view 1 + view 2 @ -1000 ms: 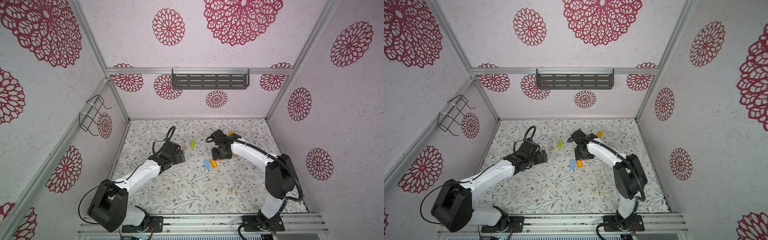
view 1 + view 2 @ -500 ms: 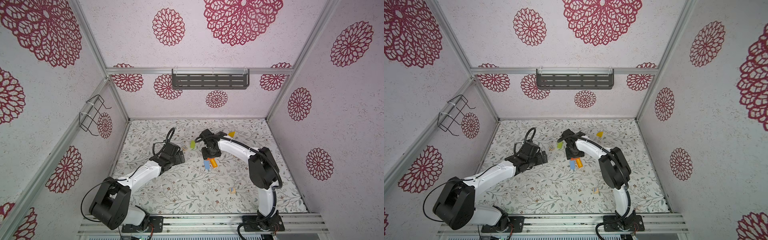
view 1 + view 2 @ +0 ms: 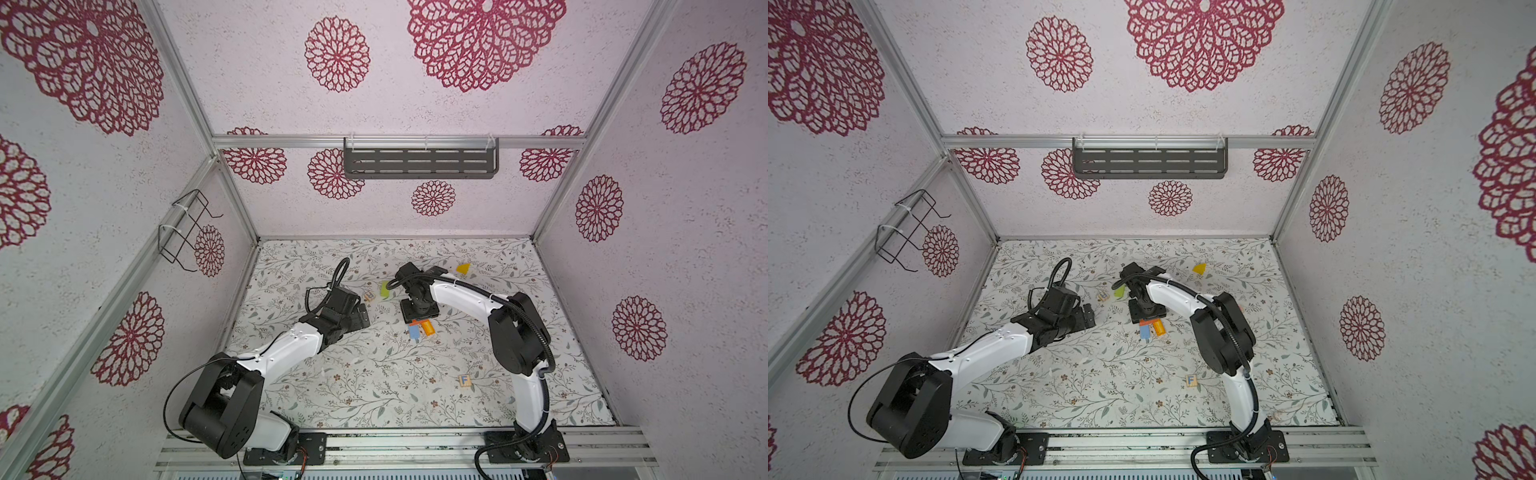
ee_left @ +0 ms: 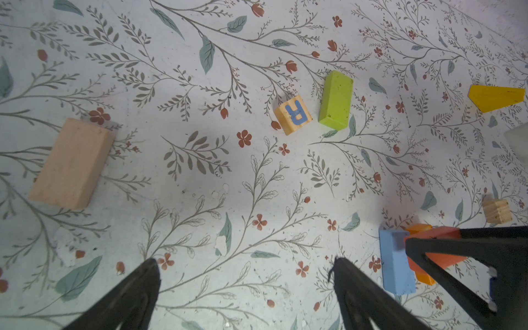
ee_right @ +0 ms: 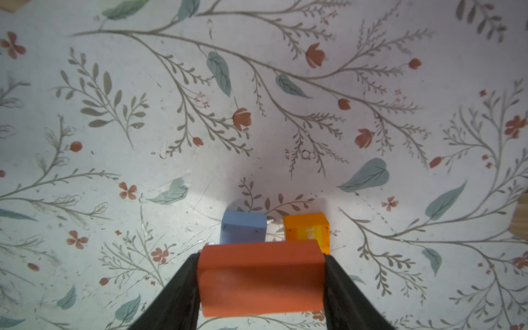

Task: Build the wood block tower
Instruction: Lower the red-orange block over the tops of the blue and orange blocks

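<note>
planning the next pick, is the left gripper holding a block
No, the left gripper stands open with nothing between its jaws.

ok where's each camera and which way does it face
Both top views: high over the arms' bases, looking down on the table; both arms whole.
Left wrist: over the open left hand, facing the table; its fingers show.
Right wrist: over the right hand, facing down; it grips the red block.
Shared: both wrist views see the blue block.
</note>
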You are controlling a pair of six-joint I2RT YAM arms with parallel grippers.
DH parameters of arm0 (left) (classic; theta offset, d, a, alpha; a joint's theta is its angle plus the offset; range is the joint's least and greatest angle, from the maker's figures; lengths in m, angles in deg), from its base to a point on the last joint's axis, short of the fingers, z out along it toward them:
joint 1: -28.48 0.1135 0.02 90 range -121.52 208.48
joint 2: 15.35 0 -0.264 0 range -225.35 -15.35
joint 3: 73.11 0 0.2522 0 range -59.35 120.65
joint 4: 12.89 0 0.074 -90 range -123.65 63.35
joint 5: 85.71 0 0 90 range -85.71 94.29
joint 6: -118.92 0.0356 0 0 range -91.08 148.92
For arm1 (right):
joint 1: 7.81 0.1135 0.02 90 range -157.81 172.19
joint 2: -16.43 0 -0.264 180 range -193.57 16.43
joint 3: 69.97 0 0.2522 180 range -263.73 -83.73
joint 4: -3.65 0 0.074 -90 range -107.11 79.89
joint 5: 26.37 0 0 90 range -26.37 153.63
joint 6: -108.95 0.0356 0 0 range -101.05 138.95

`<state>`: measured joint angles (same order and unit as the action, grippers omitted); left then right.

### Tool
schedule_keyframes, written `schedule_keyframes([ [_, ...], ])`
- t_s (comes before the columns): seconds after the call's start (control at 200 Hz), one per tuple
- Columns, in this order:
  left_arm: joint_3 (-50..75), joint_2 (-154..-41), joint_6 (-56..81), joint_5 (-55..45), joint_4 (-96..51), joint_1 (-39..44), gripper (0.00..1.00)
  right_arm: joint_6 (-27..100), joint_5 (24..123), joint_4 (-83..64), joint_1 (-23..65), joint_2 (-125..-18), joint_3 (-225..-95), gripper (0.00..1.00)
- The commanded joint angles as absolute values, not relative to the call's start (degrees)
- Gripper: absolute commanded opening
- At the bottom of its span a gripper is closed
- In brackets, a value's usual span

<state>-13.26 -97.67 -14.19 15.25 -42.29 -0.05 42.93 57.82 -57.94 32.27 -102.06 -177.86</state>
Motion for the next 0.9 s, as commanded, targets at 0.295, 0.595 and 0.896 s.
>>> schedule_keyframes([
  [0.295,-13.2,-98.2,-14.8,15.4,-41.1,0.3,0.97,42.5,56.0,-58.5,32.5,-103.0,-178.6,0.58],
  [0.595,-13.3,-98.5,-14.6,15.5,-40.8,0.3,0.97,42.4,55.3,-58.2,32.4,-103.6,-178.4,0.61],
  [0.896,-13.4,-97.8,-14.9,16.0,-40.9,0.4,0.97,42.4,53.9,-56.4,32.4,-102.2,-177.0,0.73],
])
